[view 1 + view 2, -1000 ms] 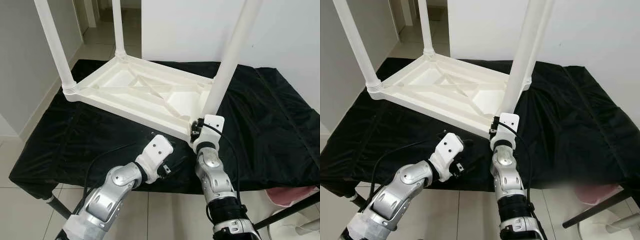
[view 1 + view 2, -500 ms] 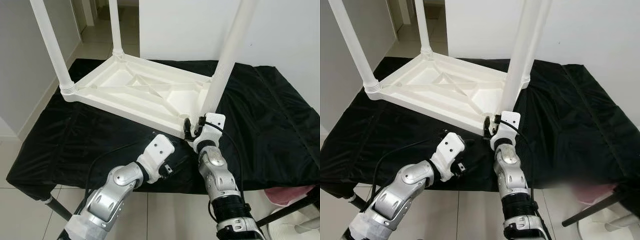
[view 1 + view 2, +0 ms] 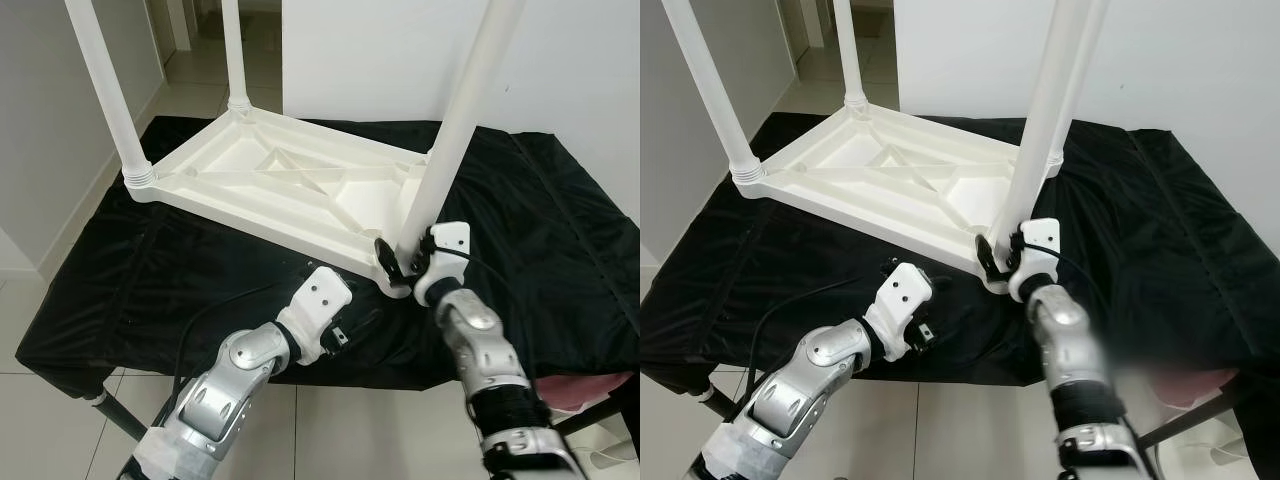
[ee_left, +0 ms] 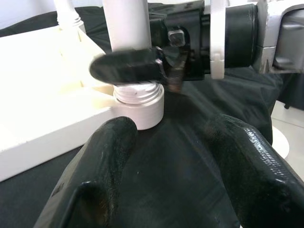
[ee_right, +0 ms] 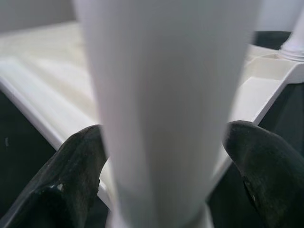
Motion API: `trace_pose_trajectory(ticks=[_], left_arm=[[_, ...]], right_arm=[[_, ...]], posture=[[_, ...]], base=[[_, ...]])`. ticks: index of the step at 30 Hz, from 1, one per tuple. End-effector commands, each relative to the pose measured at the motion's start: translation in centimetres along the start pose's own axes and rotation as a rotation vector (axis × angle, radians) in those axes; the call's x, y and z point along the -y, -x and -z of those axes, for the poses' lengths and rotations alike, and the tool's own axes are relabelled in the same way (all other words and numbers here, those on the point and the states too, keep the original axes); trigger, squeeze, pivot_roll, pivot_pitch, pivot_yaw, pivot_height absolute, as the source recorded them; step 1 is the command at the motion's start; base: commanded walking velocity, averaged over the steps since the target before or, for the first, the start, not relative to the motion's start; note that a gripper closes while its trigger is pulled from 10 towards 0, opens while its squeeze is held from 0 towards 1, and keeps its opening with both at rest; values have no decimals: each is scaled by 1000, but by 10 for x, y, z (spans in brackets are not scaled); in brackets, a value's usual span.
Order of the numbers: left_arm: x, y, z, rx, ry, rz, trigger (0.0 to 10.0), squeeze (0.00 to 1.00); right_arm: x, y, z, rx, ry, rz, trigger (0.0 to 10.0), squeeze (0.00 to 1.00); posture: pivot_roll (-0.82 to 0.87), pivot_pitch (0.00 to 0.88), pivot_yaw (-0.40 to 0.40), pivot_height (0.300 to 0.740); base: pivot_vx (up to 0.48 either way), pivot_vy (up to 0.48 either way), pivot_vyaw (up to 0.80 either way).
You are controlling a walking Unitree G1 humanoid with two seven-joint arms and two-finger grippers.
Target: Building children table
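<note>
White table leg (image 3: 455, 125) between right end effector (image 3: 400, 262) fingers (image 5: 71, 190)

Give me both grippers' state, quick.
Left gripper: open, empty, low over the black cloth near the tabletop's corner.
Right gripper: fingers either side of the near leg at its base; cannot tell if clamped.

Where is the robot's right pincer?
The right pincer is around the bottom of the near white table leg, at the upside-down tabletop's right corner.
</note>
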State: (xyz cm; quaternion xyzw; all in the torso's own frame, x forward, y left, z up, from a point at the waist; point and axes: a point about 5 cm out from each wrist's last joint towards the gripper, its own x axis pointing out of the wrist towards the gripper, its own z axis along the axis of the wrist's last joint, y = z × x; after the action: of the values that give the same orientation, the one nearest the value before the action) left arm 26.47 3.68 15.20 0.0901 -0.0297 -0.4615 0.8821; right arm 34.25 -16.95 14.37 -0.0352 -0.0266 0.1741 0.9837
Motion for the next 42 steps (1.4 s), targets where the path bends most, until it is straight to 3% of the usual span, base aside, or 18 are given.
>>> trace_pose_trajectory(ticks=[1, 9, 10, 11, 12, 13, 14, 15, 27, 28, 42], left_arm=[[0, -1, 1, -4, -7, 21, 10000, 0], [-3, -1, 1, -3, -13, 20, 10000, 0], [-3, -1, 0, -2, -16, 19, 10000, 0], [-3, -1, 0, -2, -16, 19, 10000, 0], [-4, -2, 0, -2, -17, 19, 10000, 0], [-4, -2, 0, -1, -18, 18, 10000, 0], [-4, -2, 0, 0, -18, 18, 10000, 0], [-3, -2, 0, 0, -19, 19, 10000, 0], [-1, -1, 1, -3, -19, 24, 10000, 0], [-1, -1, 1, -3, -18, 23, 10000, 0], [-2, 2, 5, -15, -12, 17, 10000, 0]], right_arm=[[-1, -4, 0, -5, 44, -79, 10000, 0], [2, -13, 4, -49, 113, -168, 10000, 0], [2, -14, 5, -55, 118, -188, 6863, 0], [2, -14, 5, -55, 118, -188, 6863, 0], [2, -15, 5, -58, 113, -205, 4667, 0], [2, -17, 6, -59, 114, -218, 3647, 0], [2, -18, 6, -60, 114, -226, 3647, 0], [2, -19, 6, -60, 115, -227, 0, 0], [4, -20, 8, -50, 121, -226, 0, 0], [4, -20, 9, -42, 81, -199, 10000, 0], [-4, -20, 7, 41, -9, 18, 10000, 0]], posture=[[0, 22, -31, 740], [7, 11, -26, 740], [11, 6, -24, 740], [11, 6, -24, 740], [11, 6, -24, 740], [11, 1, -23, 740], [11, 1, -23, 740], [13, 0, -23, 740], [18, 0, -25, 740], [17, 0, -22, 740], [12, 3, -22, 740]], base=[[0, 0, 0], [0, 0, 0], [0, 0, 0], [0, 0, 0], [0, 0, 0], [0, 0, 0], [0, 0, 0], [0, 0, 0], [0, 0, 0], [0, 0, 0], [0, 0, 0]])
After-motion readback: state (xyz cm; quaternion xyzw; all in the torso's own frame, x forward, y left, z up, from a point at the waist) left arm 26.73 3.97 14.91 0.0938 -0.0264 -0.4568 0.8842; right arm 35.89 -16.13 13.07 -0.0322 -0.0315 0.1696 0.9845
